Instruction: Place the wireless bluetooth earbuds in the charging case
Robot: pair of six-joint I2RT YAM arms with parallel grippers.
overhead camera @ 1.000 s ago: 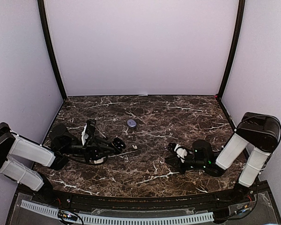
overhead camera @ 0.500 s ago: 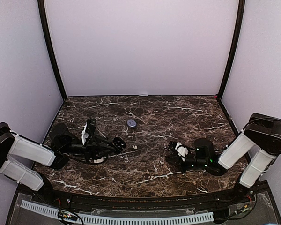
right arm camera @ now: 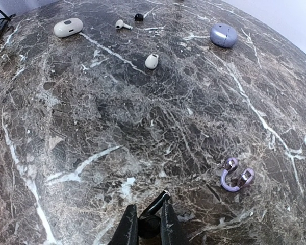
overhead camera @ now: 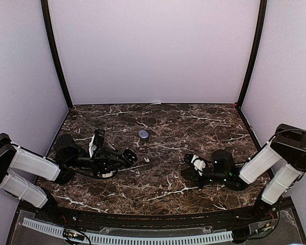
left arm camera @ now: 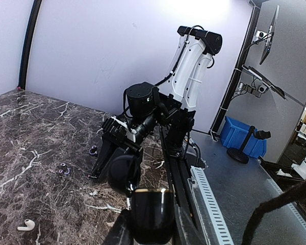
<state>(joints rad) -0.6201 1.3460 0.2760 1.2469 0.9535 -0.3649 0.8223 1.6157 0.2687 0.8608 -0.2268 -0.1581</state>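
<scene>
My left gripper (overhead camera: pixel 123 157) is shut on an open black charging case (left arm camera: pixel 152 212) with a gold rim. Its lid (left arm camera: pixel 123 171) is tipped back, and it shows in the top view as the black case (overhead camera: pixel 129 154). My right gripper (right arm camera: pixel 145 209) is shut on a black earbud (right arm camera: pixel 150 224) whose stem (right arm camera: pixel 160 199) points away, low over the marble. In the top view the right gripper (overhead camera: pixel 187 165) lies right of centre, well apart from the case. A white earbud (right arm camera: pixel 151 60) lies between them, seen from above as a small white earbud (overhead camera: pixel 146 160).
A purple clip-style earbud (right arm camera: pixel 236 175) lies just right of my right gripper. Farther off are a white case (right arm camera: pixel 68 27), a white stemmed earbud (right arm camera: pixel 123 24), a small black earbud (right arm camera: pixel 138 17) and a lavender-grey case (right arm camera: pixel 223 35), also visible from above as a round case (overhead camera: pixel 143 133).
The right arm's elbow has shifted slightly right and lower, with its jaws drawn a little tighter on the black earbud. The left arm and case have stayed put.
</scene>
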